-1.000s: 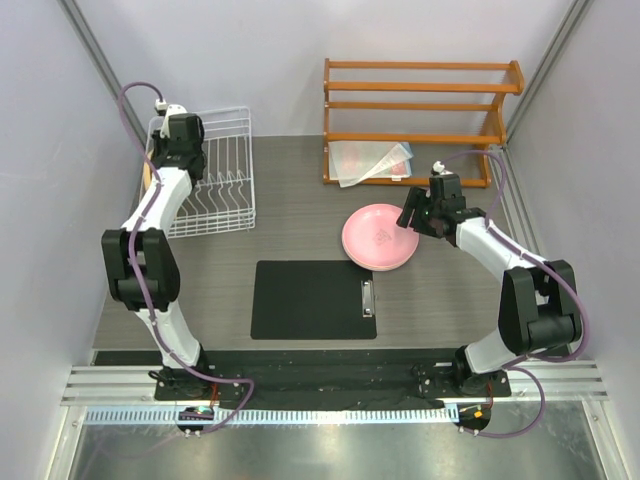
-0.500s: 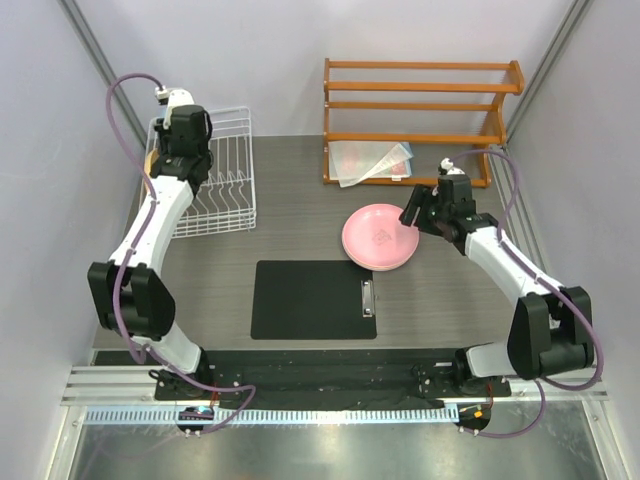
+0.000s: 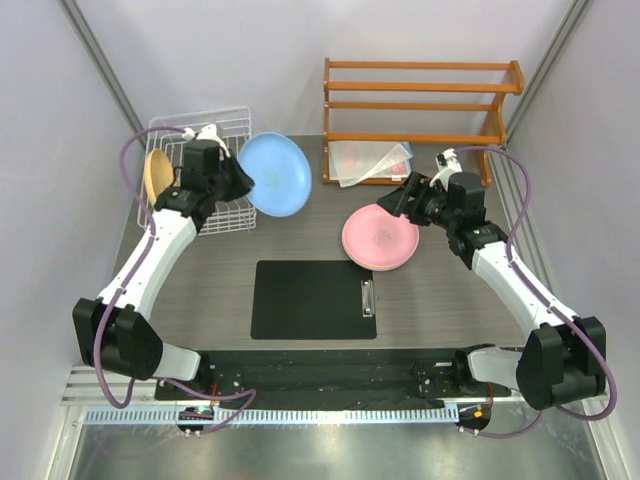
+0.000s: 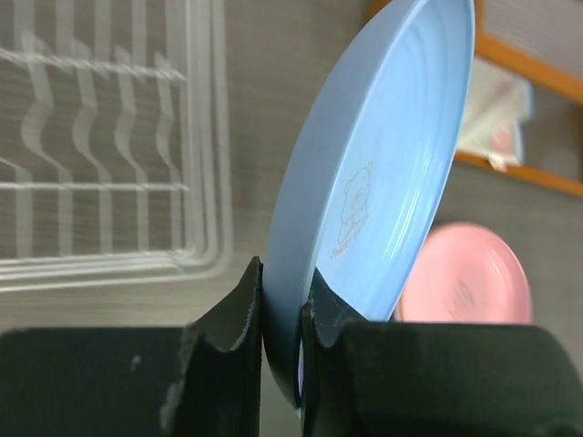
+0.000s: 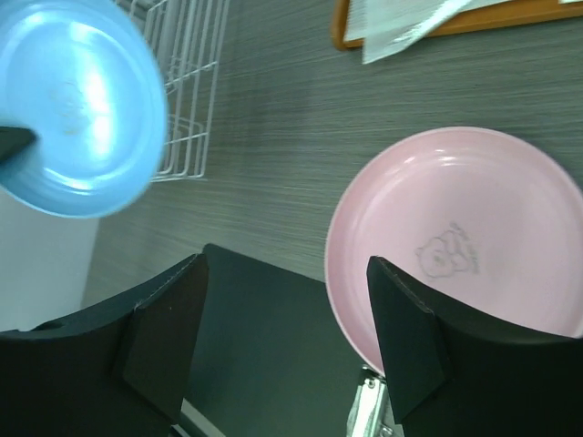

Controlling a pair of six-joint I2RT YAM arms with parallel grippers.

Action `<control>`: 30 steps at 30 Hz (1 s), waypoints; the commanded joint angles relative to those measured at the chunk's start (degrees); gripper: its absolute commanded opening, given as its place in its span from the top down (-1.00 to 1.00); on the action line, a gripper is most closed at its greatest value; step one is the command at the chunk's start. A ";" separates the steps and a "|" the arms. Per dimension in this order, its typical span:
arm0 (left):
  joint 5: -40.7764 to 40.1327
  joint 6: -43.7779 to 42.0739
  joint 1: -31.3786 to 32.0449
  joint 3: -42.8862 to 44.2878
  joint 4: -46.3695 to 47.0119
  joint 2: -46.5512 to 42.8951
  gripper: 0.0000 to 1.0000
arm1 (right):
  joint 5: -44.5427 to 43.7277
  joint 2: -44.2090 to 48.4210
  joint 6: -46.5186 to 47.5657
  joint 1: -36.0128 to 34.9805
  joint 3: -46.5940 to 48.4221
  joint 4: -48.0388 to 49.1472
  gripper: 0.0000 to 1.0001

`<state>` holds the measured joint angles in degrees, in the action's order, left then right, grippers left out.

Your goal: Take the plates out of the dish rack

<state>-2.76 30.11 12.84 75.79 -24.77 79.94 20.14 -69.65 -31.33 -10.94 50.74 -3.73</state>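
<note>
Nearest lies a black clipboard [image 3: 313, 299]. Beyond it a pink plate [image 3: 378, 238] rests flat on the table, and the right gripper [image 3: 405, 196] hovers at its far edge, jaws wide and empty. The left gripper [image 4: 282, 293] pinches a blue plate [image 3: 276, 174] by its thin rim, tilted on edge in the air beside the dish rack [image 3: 225, 125], probably bound for the pink one. An orange plate [image 3: 155, 172] stands in the rack.

Left tool [image 3: 232, 182] has lifted the round light-blue plastic plate [image 3: 276, 175] out of the white wire dish rack [image 3: 228, 118] — rim pinched, now beside the rack. Right tool [image 3: 402, 196] has shifted farther back — jaws wider.
</note>
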 commanded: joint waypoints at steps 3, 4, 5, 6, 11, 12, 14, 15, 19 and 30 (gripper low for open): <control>11.90 8.03 7.71 -2.05 7.72 -1.10 1.00 | 5.96 -2.24 -6.02 -3.38 -0.29 10.93 -0.52; 12.17 8.30 8.51 -2.40 7.99 -1.10 1.00 | 5.70 -2.94 -6.20 -3.91 -0.29 11.28 -0.52; 12.34 8.47 9.47 -2.66 8.51 -1.10 1.00 | 5.61 -3.21 -6.37 -4.52 -0.12 11.81 -0.52; 11.82 8.65 10.35 -3.27 8.78 -1.19 1.00 | 5.35 -3.56 -6.37 -5.05 -0.03 11.81 -0.52; 10.16 9.01 15.80 -3.98 9.66 -0.49 1.00 | 3.68 -5.85 -6.20 -7.16 0.50 11.99 -0.51; 9.54 8.92 16.86 -4.33 9.66 -0.40 1.00 | 3.33 -6.02 -6.11 -7.51 0.59 11.99 -0.51; 9.27 8.92 17.39 -4.42 9.92 -0.23 1.00 | 2.71 -6.38 -5.85 -7.61 0.76 11.64 -0.47; 9.18 8.92 17.83 -4.42 9.92 -0.14 1.00 | 2.62 -6.99 -5.67 -7.87 0.85 11.38 -0.34; 6.55 7.78 18.10 -4.25 9.05 -1.19 1.00 | 0.96 -7.08 -3.92 -7.78 1.38 8.48 0.65; -19.68 -1.61 18.01 0.32 -2.37 -3.03 -0.85 | -16.70 -1.37 2.76 -5.33 3.22 -8.57 0.98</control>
<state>-6.22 33.61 31.33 72.23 -23.11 80.03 12.75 -72.77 -32.77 -18.33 51.11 -4.99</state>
